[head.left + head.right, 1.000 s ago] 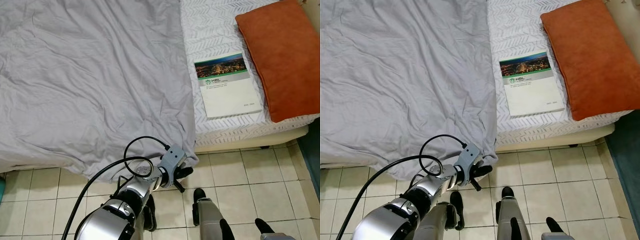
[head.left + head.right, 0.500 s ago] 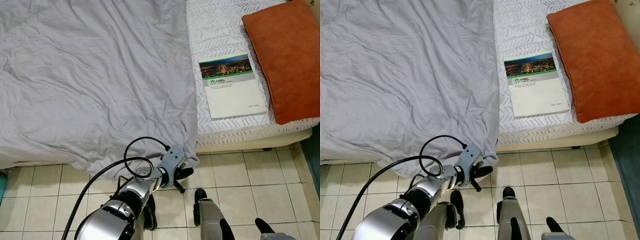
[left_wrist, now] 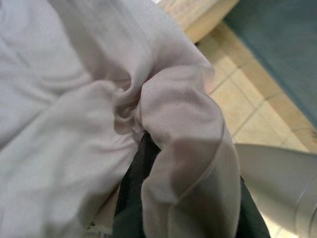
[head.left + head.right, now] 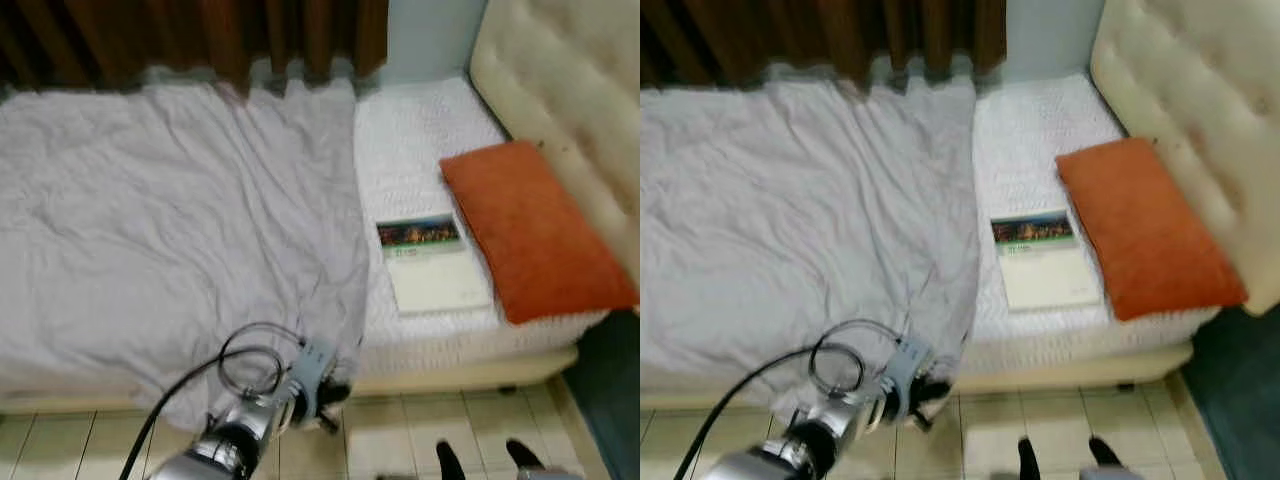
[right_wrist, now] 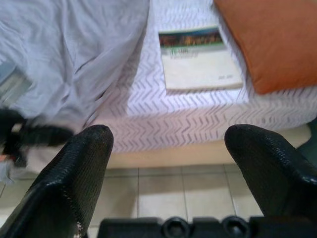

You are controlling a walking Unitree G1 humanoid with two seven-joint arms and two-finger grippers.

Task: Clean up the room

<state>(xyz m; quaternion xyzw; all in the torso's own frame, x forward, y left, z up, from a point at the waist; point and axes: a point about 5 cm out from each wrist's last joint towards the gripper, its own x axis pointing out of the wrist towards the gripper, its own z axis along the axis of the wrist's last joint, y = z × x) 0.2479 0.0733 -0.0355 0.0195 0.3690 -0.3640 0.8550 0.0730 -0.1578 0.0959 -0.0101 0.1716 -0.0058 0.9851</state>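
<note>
1. The left pincer [image 4: 335,392] is clamped on the hanging corner of the grey blanket [image 4: 180,230], at the bed's edge above the tiled floor [image 4: 1060,420]; in its wrist view the cloth is bunched between the black fingers [image 3: 136,183].
2. The right pincer [image 5: 166,148] stands wide, holding nothing, facing the bed's side.
3. A booklet [image 4: 430,265] with a photo cover and green band lies on the white sheet [image 4: 415,150], just beside the orange pillow [image 4: 530,235]. Its writing is too blurred to read.
</note>
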